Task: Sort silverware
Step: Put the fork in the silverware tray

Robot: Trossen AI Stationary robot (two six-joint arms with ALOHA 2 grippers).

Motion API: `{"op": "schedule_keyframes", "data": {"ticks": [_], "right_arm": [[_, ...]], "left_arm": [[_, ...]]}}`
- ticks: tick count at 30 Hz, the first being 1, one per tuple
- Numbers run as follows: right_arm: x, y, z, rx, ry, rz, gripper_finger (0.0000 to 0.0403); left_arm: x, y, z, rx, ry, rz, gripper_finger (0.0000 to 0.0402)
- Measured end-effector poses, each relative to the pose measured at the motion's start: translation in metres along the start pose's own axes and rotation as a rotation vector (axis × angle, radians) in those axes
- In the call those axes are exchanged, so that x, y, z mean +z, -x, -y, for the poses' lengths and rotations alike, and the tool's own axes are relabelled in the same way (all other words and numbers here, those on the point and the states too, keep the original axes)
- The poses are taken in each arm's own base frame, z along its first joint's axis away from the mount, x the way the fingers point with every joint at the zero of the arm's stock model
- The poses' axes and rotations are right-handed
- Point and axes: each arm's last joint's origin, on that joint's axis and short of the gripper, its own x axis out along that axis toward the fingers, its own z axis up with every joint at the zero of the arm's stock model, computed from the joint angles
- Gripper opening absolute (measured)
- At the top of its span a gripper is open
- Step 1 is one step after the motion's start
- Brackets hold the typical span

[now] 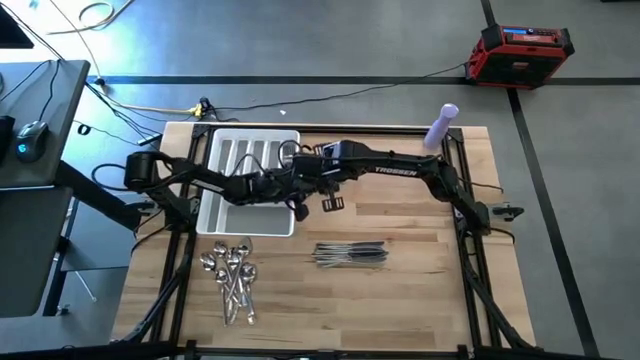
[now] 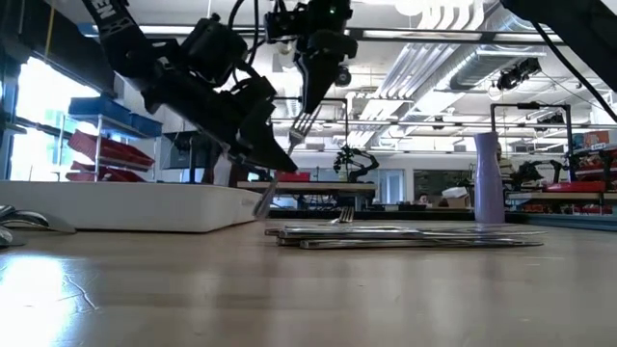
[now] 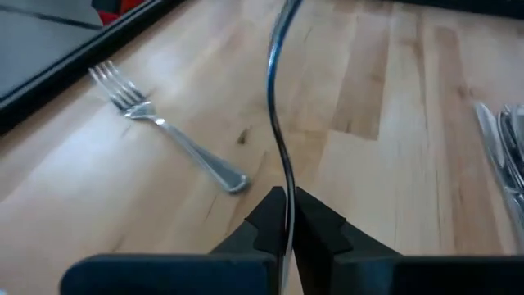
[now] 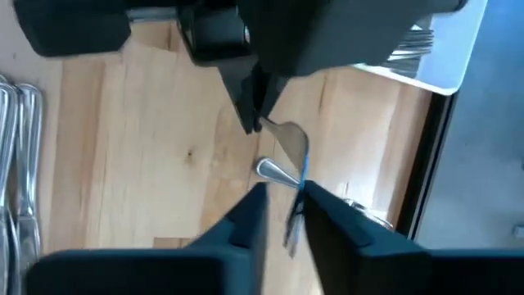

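A silver fork [image 3: 274, 98] hangs in the air between the two grippers, steeply tilted, tines [image 2: 304, 120] up. My left gripper [image 3: 286, 213], beside the white tray [image 1: 250, 180], is shut on it. My right gripper [image 4: 286, 209] comes down from above, open, with a finger on either side of the fork's upper end. A second fork [image 3: 164, 127] lies flat on the wood below. Knives [image 1: 350, 255] lie in a bundle toward the near edge, and spoons [image 1: 230, 280] are heaped near the tray's near side. My left gripper pinches the fork's handle [image 3: 285, 192] between its two fingers, slanting down from the table's left. The fork is lifted clear and tilted; its handle end [image 2: 263, 202] sticks out below the fingers and the tines point up. My right gripper: whether its fingers [image 4: 327, 221] touch the fork, I cannot tell.
The tray [image 4: 434, 57] holds forks [image 4: 413, 41] in one compartment. A purple bottle [image 1: 440, 125] stands at the table's far right corner. Bare wood lies to the right of the knives [image 2: 405, 234]. The spoons [image 2: 24, 220] lie toward the near left.
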Motion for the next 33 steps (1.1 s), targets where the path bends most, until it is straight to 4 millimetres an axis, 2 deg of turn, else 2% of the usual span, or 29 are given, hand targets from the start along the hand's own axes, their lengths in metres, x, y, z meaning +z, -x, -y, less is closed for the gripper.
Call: {"op": "schedule_keyframes", "data": {"ticks": [4,6,8,13,17,20,22,25,27,30,33], "right_arm": [[-0.002,0.003,0.001,-0.006,0.067,-0.002,0.0156],[-0.003,0.013,0.0,-0.059,0.071,0.0,0.0178],[-0.008,0.032,-0.002,-0.134,0.059,0.002,0.0187],[-0.032,0.094,-0.011,-0.235,-0.023,0.073,0.0175],[-0.061,0.143,-0.017,-0.224,-0.153,0.158,0.0153],[-0.079,0.169,-0.026,-0.228,-0.23,0.203,0.0139],[-0.087,0.181,-0.035,-0.241,-0.231,0.237,0.0133],[-0.095,0.189,-0.047,-0.252,-0.221,0.283,0.0129],[-0.099,0.188,-0.055,-0.267,-0.226,0.287,0.0128],[-0.098,0.174,-0.068,-0.285,-0.204,0.289,0.0128],[-0.096,0.157,-0.079,-0.297,-0.172,0.294,0.0128]], "left_arm": [[0.0,0.001,0.0,0.002,-0.001,-0.005,0.0],[0.001,0.001,0.0,0.003,0.004,-0.002,0.0],[0.001,0.002,0.0,0.002,0.008,0.0,0.0],[0.012,0.01,-0.005,0.01,0.022,0.044,0.0],[0.03,0.032,-0.019,0.048,0.013,0.073,0.0],[0.034,0.048,-0.034,0.125,-0.017,0.052,0.0],[0.028,0.053,-0.048,0.18,-0.012,0.056,0.0],[0.015,0.056,-0.067,0.138,0.068,0.087,0.0],[0.002,0.056,-0.074,0.114,0.136,0.09,0.0],[-0.021,0.055,-0.078,0.118,0.214,0.067,0.0],[-0.029,0.054,-0.077,0.078,0.274,0.126,0.0]]}}
